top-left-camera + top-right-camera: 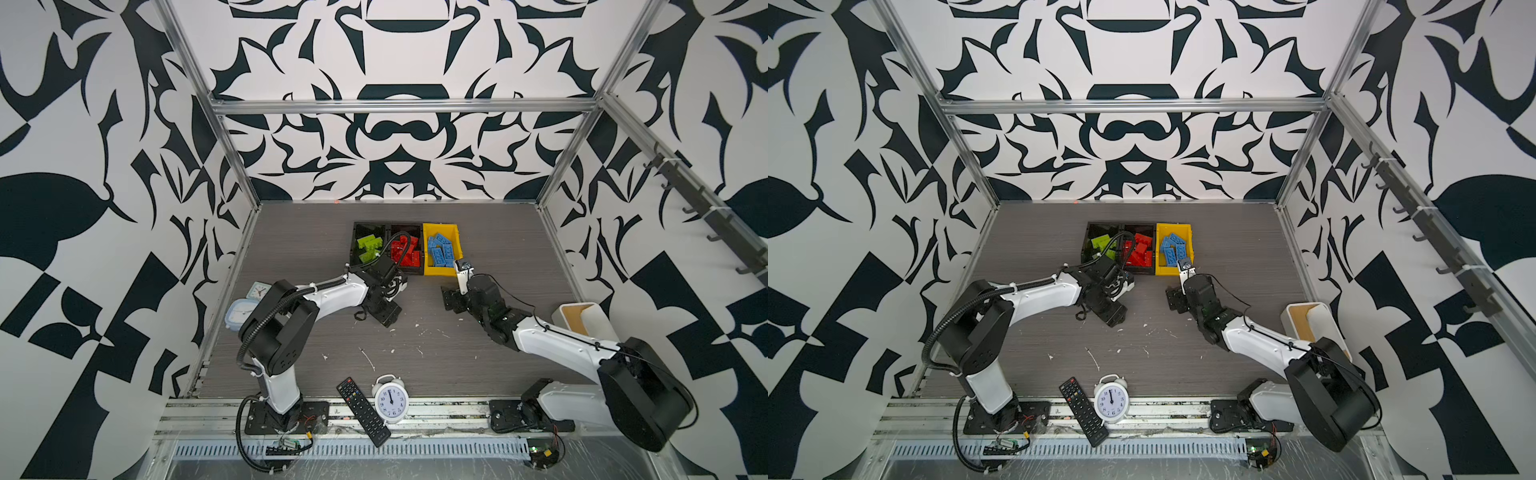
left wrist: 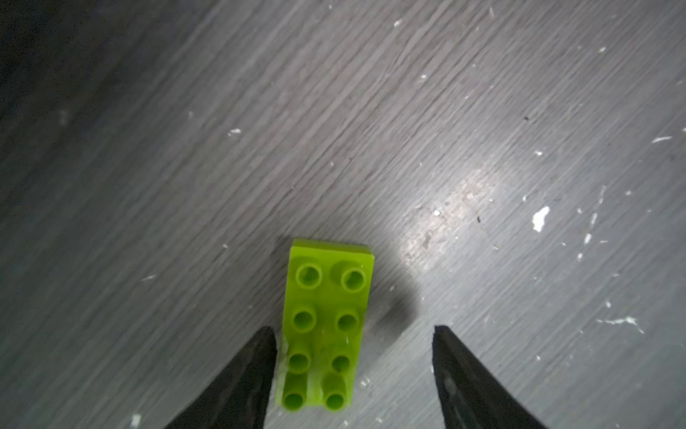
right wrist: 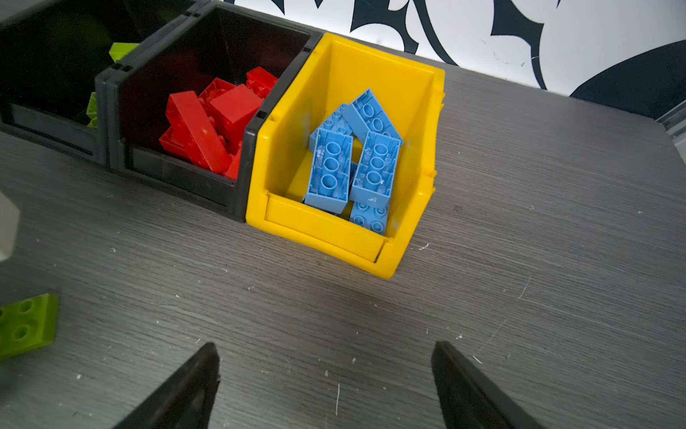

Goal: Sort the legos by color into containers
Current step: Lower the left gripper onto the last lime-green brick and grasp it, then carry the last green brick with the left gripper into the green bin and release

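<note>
A lime green lego (image 2: 323,327) lies flat, studs up, on the grey table between the fingers of my left gripper (image 2: 354,330), which is open. The brick sits against one finger, with a gap to the other. In both top views that gripper (image 1: 394,289) hides the brick. My right gripper (image 3: 326,345) is open with nothing in it, in front of the yellow container (image 3: 323,230) that holds blue legos (image 3: 330,171). Red legos (image 3: 200,130) fill the middle black container (image 3: 178,178). Green legos (image 1: 368,247) lie in the left black container (image 1: 354,249).
A white tub with a wooden rim (image 1: 586,320) stands at the right. A white alarm clock (image 1: 390,399) and a black remote (image 1: 363,411) lie at the front edge. A small clock and a bluish lidded container sit at the left behind the left arm.
</note>
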